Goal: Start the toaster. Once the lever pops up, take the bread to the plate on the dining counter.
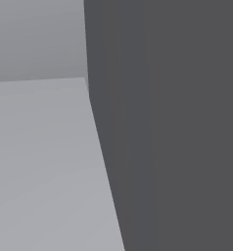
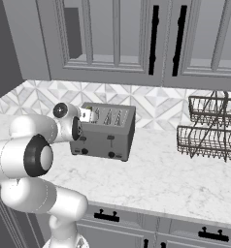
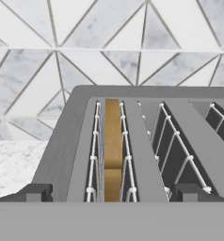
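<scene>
A grey toaster (image 2: 107, 131) with several slots stands on the marble worktop by the tiled wall. The bread (image 3: 112, 150), a tan-brown slice, sits upright and low in the slot at the left of the hand view. My gripper (image 3: 112, 194) hangs just above the toaster's left end (image 2: 87, 116), open, with its fingertips (image 3: 36, 193) spread wide either side of the bread's slot and nothing between them. Two small levers show on the toaster's front face (image 2: 110, 138). The plate and the dining counter are out of view.
A two-tier wire basket rack (image 2: 209, 128) stands on the worktop (image 2: 175, 179) to the toaster's right. Grey upper cabinets (image 2: 117, 38) hang above, and drawers (image 2: 107, 216) run below. A dark grey panel (image 1: 177, 122) rises close on the left side.
</scene>
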You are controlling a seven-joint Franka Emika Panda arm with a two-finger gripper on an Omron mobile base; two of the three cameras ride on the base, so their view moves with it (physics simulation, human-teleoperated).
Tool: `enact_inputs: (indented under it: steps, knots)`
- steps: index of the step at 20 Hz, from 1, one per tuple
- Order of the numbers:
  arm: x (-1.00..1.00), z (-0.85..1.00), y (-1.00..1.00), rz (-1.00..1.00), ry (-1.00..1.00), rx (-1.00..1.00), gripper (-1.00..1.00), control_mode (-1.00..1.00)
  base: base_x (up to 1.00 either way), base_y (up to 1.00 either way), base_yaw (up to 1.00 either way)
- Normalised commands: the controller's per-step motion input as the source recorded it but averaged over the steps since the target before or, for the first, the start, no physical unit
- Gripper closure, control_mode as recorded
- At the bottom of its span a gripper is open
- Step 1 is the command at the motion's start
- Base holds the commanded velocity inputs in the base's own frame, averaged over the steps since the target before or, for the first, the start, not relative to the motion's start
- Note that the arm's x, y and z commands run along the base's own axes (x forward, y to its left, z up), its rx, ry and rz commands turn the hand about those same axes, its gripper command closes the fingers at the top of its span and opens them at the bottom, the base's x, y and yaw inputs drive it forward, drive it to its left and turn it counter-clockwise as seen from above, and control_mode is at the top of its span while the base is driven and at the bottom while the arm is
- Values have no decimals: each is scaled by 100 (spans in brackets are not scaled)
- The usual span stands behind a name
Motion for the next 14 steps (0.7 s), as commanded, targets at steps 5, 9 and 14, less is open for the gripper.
enact_inputs:
  steps: [5, 9, 14]
  knots:
    - [0, 0, 0, 0, 0, 0, -100, -100, 0, 0, 0]
    - [0, 0, 0, 0, 0, 0, -100, -100, 0, 0, 0]
    - [0, 0, 0, 0, 0, 0, -100, -100, 0, 0, 0]
